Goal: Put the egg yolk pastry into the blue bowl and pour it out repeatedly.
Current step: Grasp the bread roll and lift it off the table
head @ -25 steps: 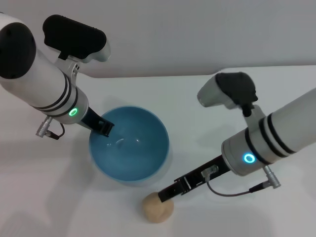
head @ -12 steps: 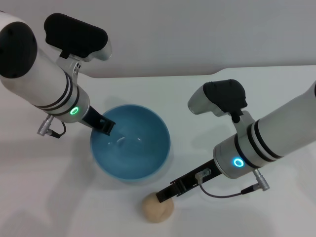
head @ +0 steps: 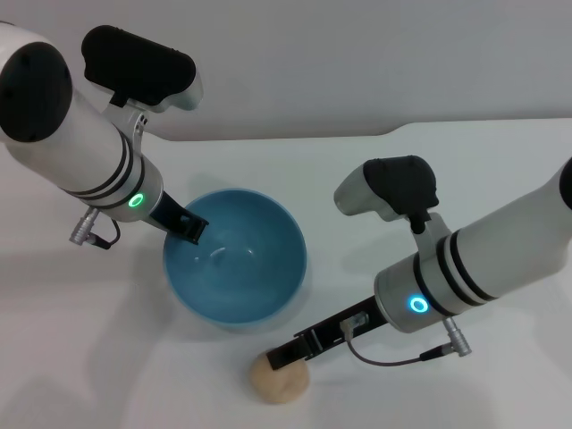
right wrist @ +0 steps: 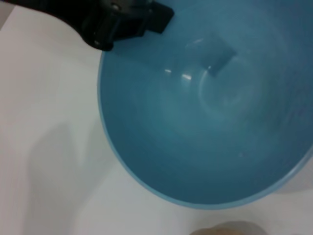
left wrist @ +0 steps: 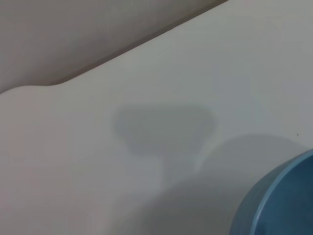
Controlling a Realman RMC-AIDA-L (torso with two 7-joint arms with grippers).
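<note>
The blue bowl (head: 234, 259) stands upright on the white table, with nothing inside it; the right wrist view looks down into the same blue bowl (right wrist: 220, 107), and the left wrist view catches a slice of its wall (left wrist: 281, 203). My left gripper (head: 191, 231) is shut on the bowl's left rim, and it shows as a black clamp (right wrist: 122, 19) in the right wrist view. The egg yolk pastry (head: 279, 379), a small tan ball, lies on the table just in front of the bowl. My right gripper (head: 279, 357) hovers at the pastry's top, touching or nearly touching it.
The white table (head: 357, 179) ends at a curved back edge with a grey wall behind it. The right arm's cable (head: 393, 357) hangs just above the table to the right of the pastry.
The right arm has swung left and toward the front edge, bringing its gripper lower over the pastry. The left arm and the bowl have stayed put.
</note>
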